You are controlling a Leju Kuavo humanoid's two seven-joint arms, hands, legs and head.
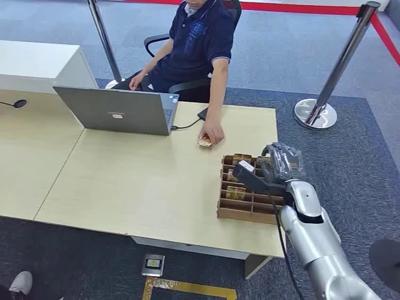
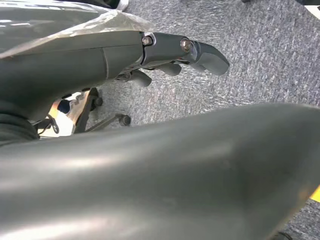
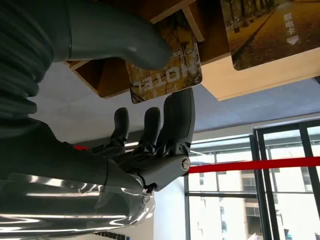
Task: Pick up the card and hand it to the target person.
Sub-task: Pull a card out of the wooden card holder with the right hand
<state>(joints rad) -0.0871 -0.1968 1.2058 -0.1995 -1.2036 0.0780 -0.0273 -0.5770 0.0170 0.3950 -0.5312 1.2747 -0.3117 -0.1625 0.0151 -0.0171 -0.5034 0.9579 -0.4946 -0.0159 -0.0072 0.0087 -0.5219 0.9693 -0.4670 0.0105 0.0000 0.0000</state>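
card: printed with autumn trees and lettering, pinched between the thumb and the dark fingers of the right hand, which hovers over the far right part of the tray. 
wooden tray: divided into small compartments, on the near right corner of the bench; several compartments hold more cards of the same print; how many cannot be told. 
second loose card: flat on the bench just beyond the tray, under a seated person's hand. 
laptop: open, far left of the tray, a cable running to a dark item by the person's arm. 
stanchion: on the carpet to the far right, red belt attached. 
left hand: hangs over grey carpet, fingers loosely extended, nothing in them. 
hidden: the right arm covers the tray's right edge; the person's head is cut off.
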